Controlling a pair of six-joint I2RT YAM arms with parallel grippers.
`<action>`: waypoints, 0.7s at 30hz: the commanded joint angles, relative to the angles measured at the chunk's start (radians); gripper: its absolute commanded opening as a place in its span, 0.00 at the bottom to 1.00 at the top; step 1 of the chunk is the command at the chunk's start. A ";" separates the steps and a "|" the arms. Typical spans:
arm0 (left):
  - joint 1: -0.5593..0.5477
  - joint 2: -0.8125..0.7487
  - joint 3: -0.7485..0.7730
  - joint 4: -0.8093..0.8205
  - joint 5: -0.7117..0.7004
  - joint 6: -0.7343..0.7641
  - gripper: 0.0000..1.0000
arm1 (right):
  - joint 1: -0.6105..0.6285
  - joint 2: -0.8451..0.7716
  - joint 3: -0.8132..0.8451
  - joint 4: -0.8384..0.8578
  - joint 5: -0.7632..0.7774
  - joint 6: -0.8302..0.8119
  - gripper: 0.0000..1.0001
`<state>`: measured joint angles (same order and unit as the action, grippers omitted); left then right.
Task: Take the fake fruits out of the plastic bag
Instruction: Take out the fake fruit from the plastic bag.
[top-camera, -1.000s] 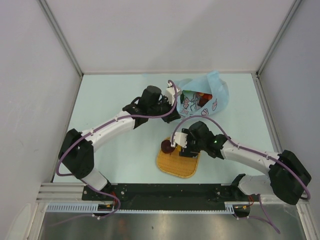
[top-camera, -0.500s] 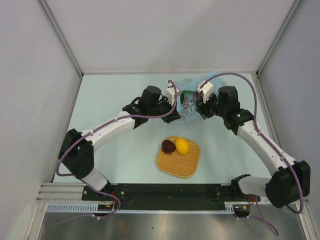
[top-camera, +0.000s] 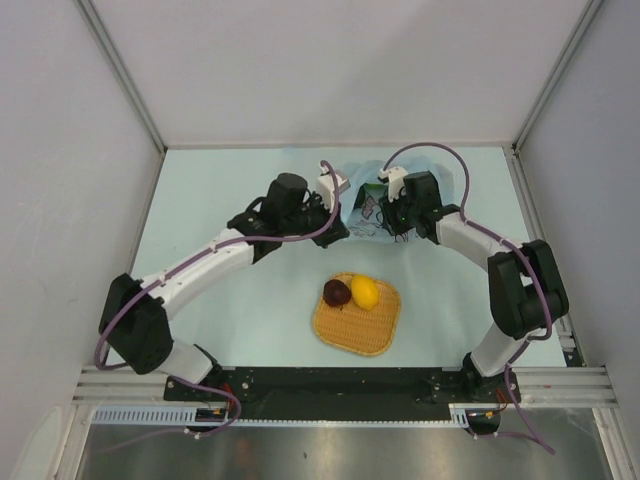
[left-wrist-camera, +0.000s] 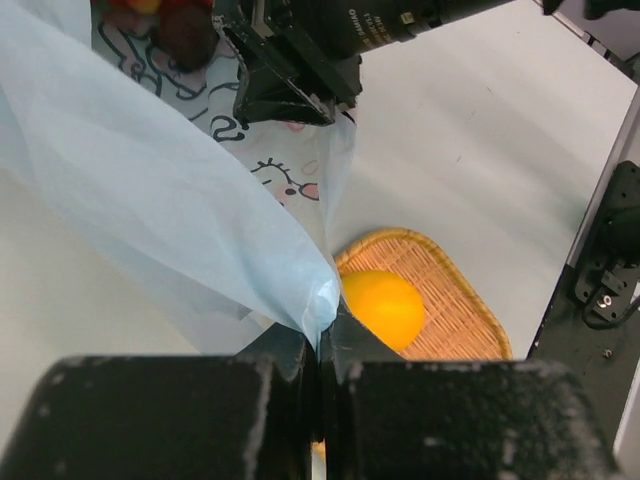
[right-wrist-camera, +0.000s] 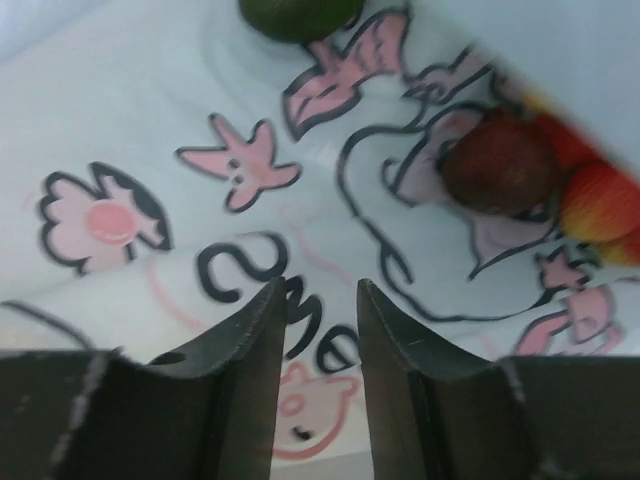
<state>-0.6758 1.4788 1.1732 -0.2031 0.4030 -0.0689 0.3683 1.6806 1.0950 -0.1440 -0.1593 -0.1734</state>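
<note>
One lemon (top-camera: 365, 291), one plum (top-camera: 337, 292) on the tray (top-camera: 372, 337); left hand (left-wrist-camera: 320, 338) pinches the bag (left-wrist-camera: 150, 200), right hand (right-wrist-camera: 321, 300) narrow, empty.

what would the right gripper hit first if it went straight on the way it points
Most likely the bag: the right gripper points into it, at printed plastic dead ahead. The plum sits right of that line, and a green fruit lies further on. Depth is hard to judge.

We now find the right gripper (right-wrist-camera: 320, 288) up at the bag (left-wrist-camera: 150, 200), upper centre, jaws narrower; the lemon (top-camera: 365, 291) lies on the tray (top-camera: 350, 336).
</note>
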 joint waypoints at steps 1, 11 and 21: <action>0.004 -0.086 -0.040 -0.010 0.019 0.041 0.00 | 0.009 -0.042 0.017 0.114 0.047 0.051 0.42; 0.005 -0.008 0.049 -0.045 0.017 0.092 0.00 | 0.018 0.198 0.216 0.218 0.136 0.095 0.56; 0.010 0.018 0.123 -0.122 0.036 0.126 0.00 | 0.023 0.364 0.439 0.149 0.152 0.227 0.72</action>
<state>-0.6735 1.4925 1.2385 -0.2981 0.4141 0.0261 0.3824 2.0064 1.4452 -0.0036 -0.0326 -0.0261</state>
